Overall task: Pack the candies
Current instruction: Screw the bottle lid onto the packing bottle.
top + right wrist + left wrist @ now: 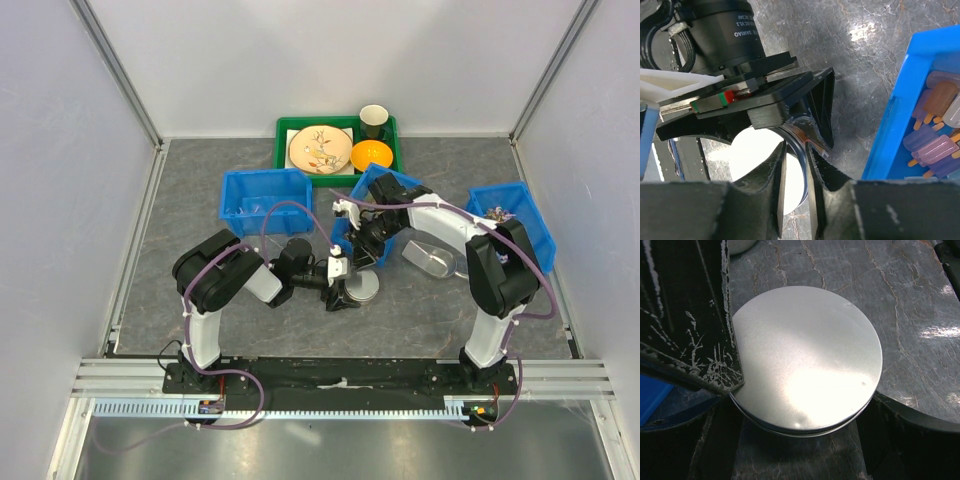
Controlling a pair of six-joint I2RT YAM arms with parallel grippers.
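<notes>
**Both hands at the round tin, centre of the surface**

Left hand [342,292] reaches in from the left; its fingers [695,325] are spread wide, one on either side of the round tin [805,360]; the near finger lies against the tin's rim and the other curves just beside the opposite edge, so we read this as a wide grip on the tin; the tin's flat silver top faces up, with a seam line showing under its front edge.

Right hand [796,190] sits directly over the same tin, close against the left hand; its fingers [777,185] are nearly pressed together with only a narrow slit between them; we cannot tell whether anything is pinched in that slit.

Candies: we cannot pick them out with certainty; small pale and mixed bits lie in the right blue bin [512,222], too small in the top view to identify; none show on the tin.

The middle blue bin [890,120] stands just beside the tin and holds pastel lolly-shaped packets [935,142].

A scoop with a handle rests on the grey surface [200,330] between the tin and the right arm; a green tray [283,150] at the back carries a plate [318,150], an orange bowl [371,155] and a dark cup [374,121].
</notes>
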